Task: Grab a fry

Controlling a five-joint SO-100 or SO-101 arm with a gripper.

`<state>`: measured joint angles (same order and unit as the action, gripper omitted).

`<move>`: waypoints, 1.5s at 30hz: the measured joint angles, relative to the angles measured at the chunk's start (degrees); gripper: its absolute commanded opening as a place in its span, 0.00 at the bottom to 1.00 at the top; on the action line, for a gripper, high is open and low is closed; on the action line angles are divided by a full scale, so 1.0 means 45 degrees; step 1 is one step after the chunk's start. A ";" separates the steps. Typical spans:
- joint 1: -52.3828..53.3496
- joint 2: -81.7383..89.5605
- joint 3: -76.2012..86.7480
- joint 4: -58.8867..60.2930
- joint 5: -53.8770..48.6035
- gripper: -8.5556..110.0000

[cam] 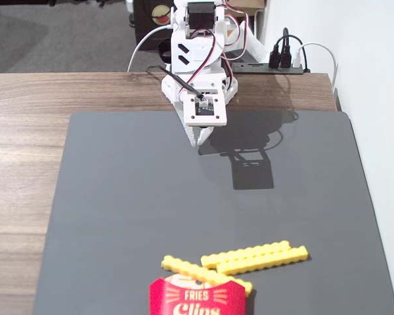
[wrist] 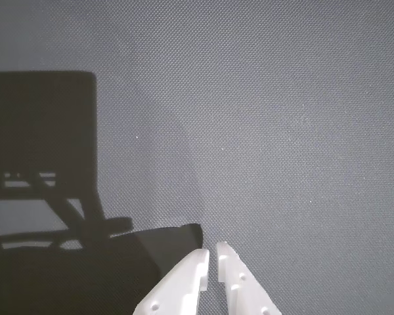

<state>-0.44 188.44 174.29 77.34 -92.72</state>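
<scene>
Several bright yellow ridged fries lie at the near edge of the dark mat in the fixed view. Two fries (cam: 256,257) lie side by side right of centre. Another fry (cam: 196,271) lies slanted, its end over the red "Fries Clips" carton (cam: 197,298). My white gripper (cam: 198,136) hangs at the far end of the mat, well away from the fries, its jaws almost together with nothing between them. In the wrist view the gripper (wrist: 211,252) shows only bare mat and its own shadow; no fry is visible there.
The dark grey mat (cam: 118,197) covers most of the wooden table (cam: 20,144). The arm's base (cam: 197,46) stands at the table's far edge, with cables and a power strip (cam: 276,62) behind. A white wall runs along the right.
</scene>
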 measured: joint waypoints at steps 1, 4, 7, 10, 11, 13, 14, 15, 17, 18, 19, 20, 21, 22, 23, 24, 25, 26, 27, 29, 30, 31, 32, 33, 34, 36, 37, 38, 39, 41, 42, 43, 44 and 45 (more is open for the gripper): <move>0.0000 0.0000 0.0020 0.0000 0.0000 0.08; 0.0000 0.0020 0.0234 -0.0039 0.0117 0.08; 0.0000 0.0039 0.0254 -0.0039 0.0117 0.08; 0.0000 0.0039 0.0254 -0.0039 0.0117 0.08; 0.0000 0.0039 0.0254 -0.0039 0.0117 0.08; 0.0000 0.0039 0.0254 -0.0039 0.0117 0.08; 0.0000 0.0039 0.0254 -0.0039 0.0117 0.08; 0.0000 0.0039 0.0254 -0.0039 0.0117 0.08; 0.0000 0.0039 0.0254 -0.0039 0.0137 0.08; 0.0000 0.0039 0.0254 -0.0039 0.0137 0.08; 0.0000 0.0039 0.0254 -0.0039 0.0137 0.08; 0.0000 0.0039 0.0254 -0.0039 0.0137 0.08; 0.0000 0.0039 0.0254 -0.0039 0.0137 0.08; 0.0000 0.0039 0.0254 -0.0039 0.0137 0.08; 0.0000 0.0039 0.0254 -0.0039 0.0137 0.08; 0.0000 0.0039 0.0254 -0.0039 0.0137 0.08; 0.0000 0.0039 0.0254 -0.0039 0.0137 0.08; 0.0000 0.0039 0.0254 -0.0039 0.0137 0.08; 0.0000 0.0039 0.0254 -0.0039 0.0137 0.08; 0.0000 0.0039 0.0254 -0.0039 0.0137 0.08; 0.0000 0.0039 0.0254 -0.0039 0.0137 0.08; 0.0000 0.0039 0.0254 -0.0039 0.0137 0.08; 0.0000 0.0039 0.0254 -0.0039 0.0137 0.08; 0.0000 0.0039 0.0254 -0.0039 0.0137 0.08; -0.0020 0.0039 0.0254 -0.0039 0.0137 0.08; -0.0039 0.0039 0.0254 -0.0039 0.0137 0.08; -0.0098 0.0039 0.0254 -0.0039 0.0137 0.08; -0.0156 0.0039 0.0254 -0.0039 0.0117 0.08; -0.0156 0.0039 0.0254 -0.0039 0.0059 0.08; -0.0176 0.0039 0.0254 -0.0039 0.0059 0.08; -0.0195 0.0039 0.0254 -0.0039 0.0078 0.08; -0.0254 0.0039 0.0254 -0.0039 0.0098 0.08; -0.0313 -0.0020 0.0215 -0.0039 0.0234 0.08; -0.0352 -0.0176 0.0156 -0.0039 0.0312 0.08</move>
<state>-2.02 187.65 174.99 77.17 -91.32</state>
